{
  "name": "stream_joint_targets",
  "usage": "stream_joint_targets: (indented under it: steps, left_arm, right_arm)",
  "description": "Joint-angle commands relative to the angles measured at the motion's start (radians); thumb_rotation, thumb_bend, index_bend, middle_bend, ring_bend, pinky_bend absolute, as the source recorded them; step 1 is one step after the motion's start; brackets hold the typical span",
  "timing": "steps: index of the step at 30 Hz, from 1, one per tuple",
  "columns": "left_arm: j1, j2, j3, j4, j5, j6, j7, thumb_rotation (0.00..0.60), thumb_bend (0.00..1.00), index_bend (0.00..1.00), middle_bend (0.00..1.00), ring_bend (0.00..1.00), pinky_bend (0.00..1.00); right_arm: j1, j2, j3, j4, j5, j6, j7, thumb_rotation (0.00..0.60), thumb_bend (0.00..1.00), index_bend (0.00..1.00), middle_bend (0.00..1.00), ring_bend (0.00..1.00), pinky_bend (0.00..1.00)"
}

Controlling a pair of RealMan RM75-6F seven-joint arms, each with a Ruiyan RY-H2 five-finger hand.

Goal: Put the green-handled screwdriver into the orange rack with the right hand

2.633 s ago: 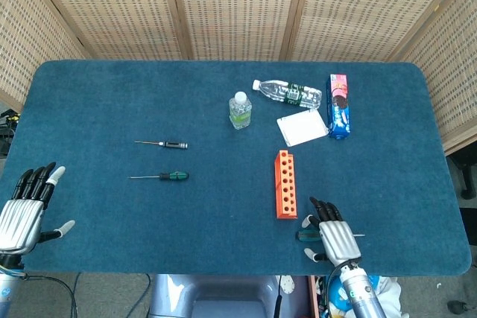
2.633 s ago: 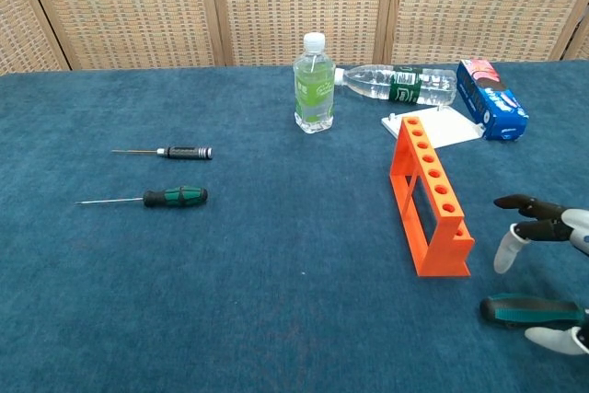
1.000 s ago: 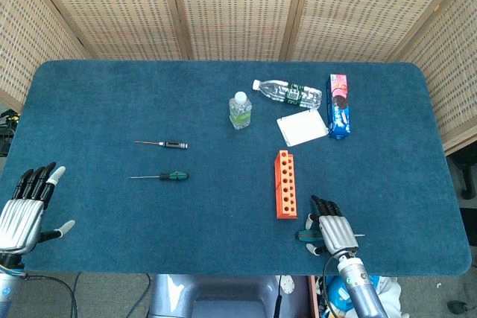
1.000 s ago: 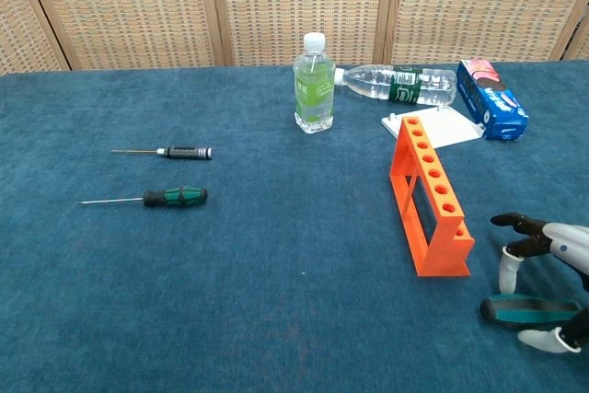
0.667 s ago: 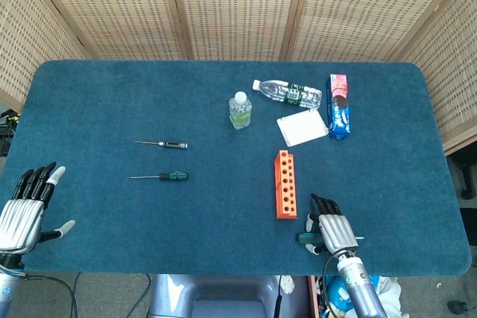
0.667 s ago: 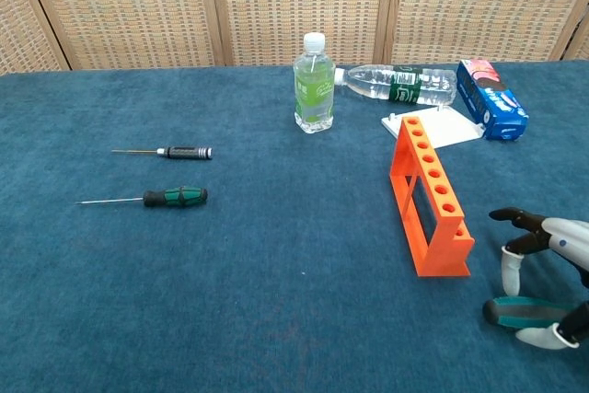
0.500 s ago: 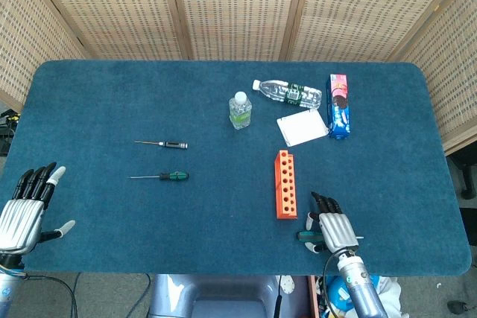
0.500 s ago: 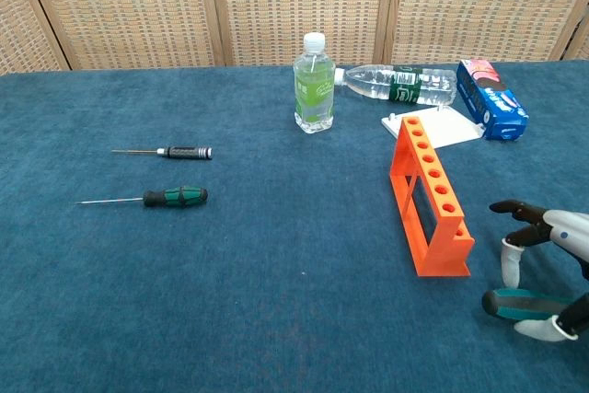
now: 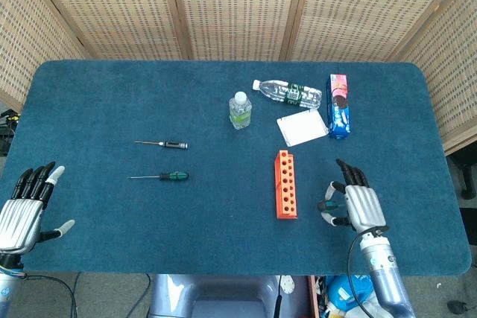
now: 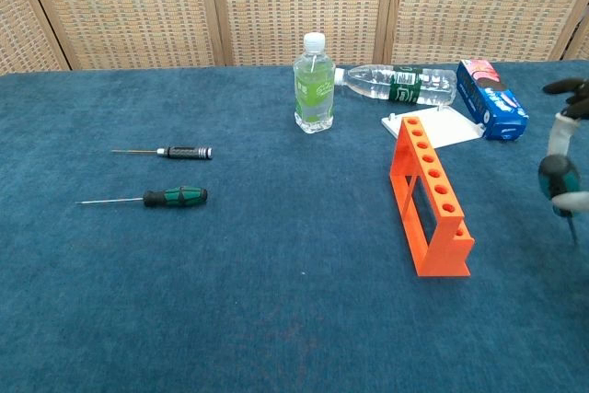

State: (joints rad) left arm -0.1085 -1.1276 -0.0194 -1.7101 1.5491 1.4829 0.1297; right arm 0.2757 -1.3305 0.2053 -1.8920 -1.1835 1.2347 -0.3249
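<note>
Now green-handled screwdriver (image 10: 558, 179) pinched between right hand (image 9: 361, 207) fingers (image 10: 555, 140)

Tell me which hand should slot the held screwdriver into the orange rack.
The right hand. It already holds a green-handled screwdriver lifted just right of the orange rack. The left hand is spread at the near left table edge, holding nothing.
</note>
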Motion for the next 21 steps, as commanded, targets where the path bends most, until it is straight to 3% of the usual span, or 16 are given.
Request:
stream_joint_targets:
  steps: [1,11,21]
  left_arm:
    - [0.000,0.000,0.000,0.000,0.000,-0.001,0.000,0.600,0.00,0.00,0.00,0.00,0.00]
    - [-0.001,-0.002,0.001,-0.001,0.001,-0.003,0.004,0.600,0.00,0.00,0.00,0.00,0.00]
    - [-0.001,-0.002,0.000,0.000,0.005,0.003,0.001,0.600,0.00,0.00,0.00,0.00,0.00]
  right_arm:
    - [0.005,0.071,0.042,-0.052,0.022,0.013,0.016,0.600,0.19,0.64,0.00,0.00,0.00]
    - [0.023,0.189,0.108,-0.149,0.043,0.038,0.020,0.600,0.19,0.64,0.00,0.00,0.00]
    - [0.090,0.228,0.154,-0.270,0.128,0.016,-0.036,0.600,0.19,0.64,0.00,0.00,0.00]
